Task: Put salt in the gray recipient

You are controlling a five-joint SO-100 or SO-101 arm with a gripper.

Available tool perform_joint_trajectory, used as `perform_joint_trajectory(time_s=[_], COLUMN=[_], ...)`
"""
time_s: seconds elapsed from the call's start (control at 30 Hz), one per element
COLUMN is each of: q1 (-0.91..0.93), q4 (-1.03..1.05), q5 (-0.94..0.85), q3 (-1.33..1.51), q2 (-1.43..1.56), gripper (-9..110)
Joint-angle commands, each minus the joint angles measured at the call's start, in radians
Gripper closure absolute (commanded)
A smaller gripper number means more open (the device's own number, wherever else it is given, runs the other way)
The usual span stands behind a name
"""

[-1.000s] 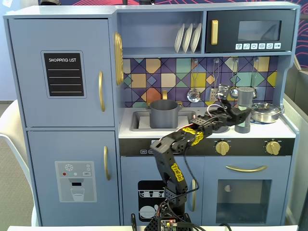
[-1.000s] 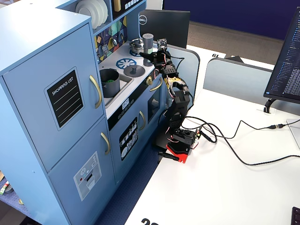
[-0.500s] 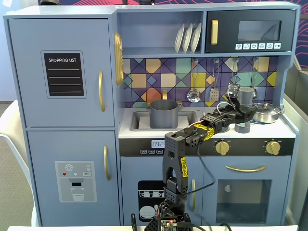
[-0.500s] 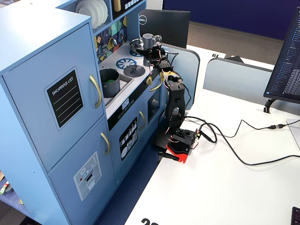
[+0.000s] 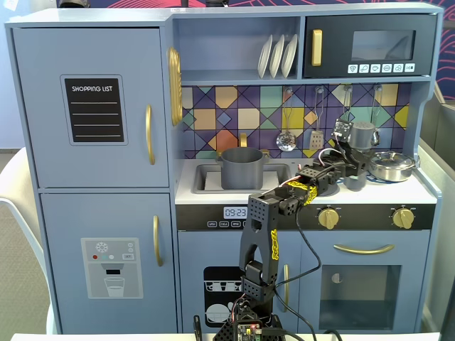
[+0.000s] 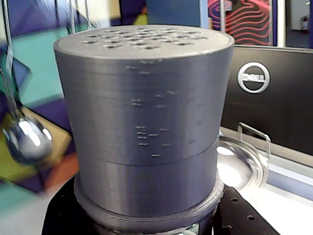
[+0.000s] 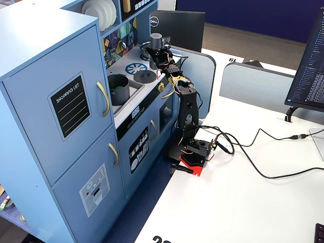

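Observation:
The salt shaker (image 5: 363,133) is a grey cylinder with several holes in its top. It fills the wrist view (image 6: 146,112) and also shows in a fixed view (image 7: 156,40). My gripper (image 5: 354,150) is shut on its middle and holds it upright above the right side of the toy kitchen's counter, over the stove. The black jaws show around the shaker's middle in the wrist view, where my gripper (image 6: 146,226) sits at the bottom edge. The gray recipient (image 5: 242,168) is a pot that stands in the sink, left of the gripper; it also shows in a fixed view (image 7: 119,88).
A shiny lidded pan (image 5: 392,165) sits on the counter right of the gripper. Metal utensils (image 5: 286,138) hang on the tiled back wall. A dark round lid (image 7: 144,76) lies on the stove. A microwave shelf (image 5: 366,46) overhangs the counter.

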Motion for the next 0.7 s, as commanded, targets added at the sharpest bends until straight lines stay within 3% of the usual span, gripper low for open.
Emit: perform_joint_trajectory(time_s=[0.0, 0.2, 0.37, 0.67], q1=[-0.023, -0.129, -0.333, -0.666], q4=[0.048, 0.422, 0.678, 0.799], q5=[0.176, 0.71, 1.146, 1.875], q3=[-0.092, -0.172, -0.169, -0.253], q2=[0.21, 0.407, 0.517, 0.453], gripper=[102, 102, 101, 101])
